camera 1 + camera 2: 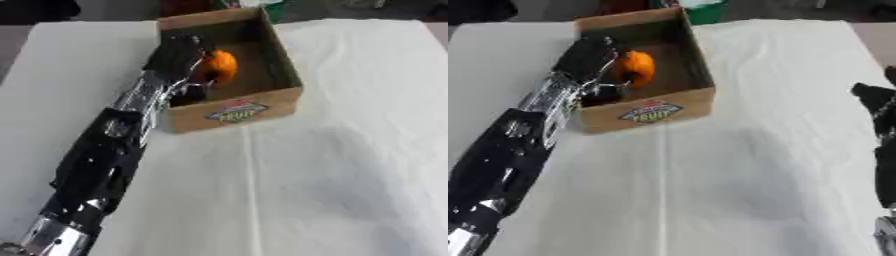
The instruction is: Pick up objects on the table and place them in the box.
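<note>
A cardboard box (287, 87) with a fruit label on its front stands at the far middle of the white-covered table. My left arm reaches in from the lower left, and my left hand (181, 55) is over the box's left side, its fingers curled round an orange round object (219, 67) held inside the box. Whether the object touches the box floor is hidden. My right hand (877, 100) shows only in the right eye view, at the right edge; its fingers are not made out.
A white cloth (341, 175) covers the table, with a crease running down its middle. A green thing (706, 11) stands just behind the box. Dark shapes lie past the table's far edge.
</note>
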{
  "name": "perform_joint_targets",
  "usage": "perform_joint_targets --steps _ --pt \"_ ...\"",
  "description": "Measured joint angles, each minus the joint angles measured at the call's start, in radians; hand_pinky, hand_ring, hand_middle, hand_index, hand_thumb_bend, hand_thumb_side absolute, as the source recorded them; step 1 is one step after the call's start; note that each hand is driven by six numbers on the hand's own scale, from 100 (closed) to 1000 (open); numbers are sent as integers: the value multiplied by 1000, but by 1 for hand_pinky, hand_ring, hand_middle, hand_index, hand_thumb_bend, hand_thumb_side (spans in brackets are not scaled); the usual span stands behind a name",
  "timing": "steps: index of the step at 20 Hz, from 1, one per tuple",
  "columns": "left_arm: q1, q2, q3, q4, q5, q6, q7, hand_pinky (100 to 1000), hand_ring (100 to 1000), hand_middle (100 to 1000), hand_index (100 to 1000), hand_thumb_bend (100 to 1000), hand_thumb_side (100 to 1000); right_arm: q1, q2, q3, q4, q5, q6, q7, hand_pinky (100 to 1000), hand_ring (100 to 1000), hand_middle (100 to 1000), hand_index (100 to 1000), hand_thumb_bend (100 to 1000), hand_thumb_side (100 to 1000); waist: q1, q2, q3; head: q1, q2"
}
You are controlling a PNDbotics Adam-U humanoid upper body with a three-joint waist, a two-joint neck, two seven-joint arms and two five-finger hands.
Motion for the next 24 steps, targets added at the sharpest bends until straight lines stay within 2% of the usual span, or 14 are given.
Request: perform_joint_targets --steps 1,2,3,4,5,7,10,14,16,18,20,22,23,24 --pt "0 0 0 -5 -10 3 -12 432 696 706 906 183 382 0 3 0 0 0 0 0 959 869 684 941 100 1000 0 0 0 0 0" --pt "0 0 0 -11 -19 9 -21 445 714 724 931 397 489 0 4 0 0 0 0 0 959 870 684 941 100 1000 0 0 1 0 0" --pt "2 0 0 -18 -28 17 -26 451 727 739 939 493 548 1 4 0 0 0 0 0 959 870 684 941 100 1000 0 0 1 1 0" --pt "3 0 0 -28 -40 30 -26 451 731 739 939 655 646 1 4 0 0 0 1 0 959 870 684 941 100 1000 0 0 1 1 0" --pt "5 0 0 -39 -54 47 -21 452 736 741 941 741 686 1 4 0 0 0 1 1 959 870 684 941 100 1000 0 0 1 1 0" --pt "5 0 0 -64 -77 90 0 447 734 738 945 815 714 1 4 0 0 0 2 2 960 870 683 941 100 1000 -1 0 1 2 0" --pt "4 4 7 -103 -84 138 43 447 725 736 942 813 713 4 4 0 0 0 4 4 960 870 683 940 100 1000 -1 0 1 4 0" --pt "0 21 24 -183 6 153 105 449 687 722 865 674 715 4 4 0 0 0 5 5 960 871 684 941 100 1000 0 0 4 3 0" --pt "-1 36 28 -246 109 151 127 454 672 702 843 598 730 4 4 0 0 0 5 5 959 871 684 941 100 1000 1 0 9 0 0" --pt "3 58 28 -328 245 151 138 455 661 690 834 576 726 4 4 -1 0 0 4 4 959 871 684 941 100 1000 1 0 13 -5 1" --pt "19 84 28 -421 390 159 146 437 597 601 800 453 696 3 4 -1 0 0 1 0 957 871 685 940 100 1000 -1 0 15 -10 1" --pt "45 104 28 -530 551 176 160 434 586 590 796 409 696 -4 4 -4 0 -3 -5 -4 956 871 685 940 100 1000 -5 0 21 -13 1" --pt "59 116 29 -586 630 186 167 427 570 575 787 341 694 -6 4 -7 0 -6 -7 -6 956 870 685 940 100 1000 -8 0 25 -14 1" --pt "76 129 30 -642 708 196 177 427 569 574 786 337 694 -6 4 -7 0 -8 -9 -9 956 870 685 940 100 1000 -10 0 28 -14 1"
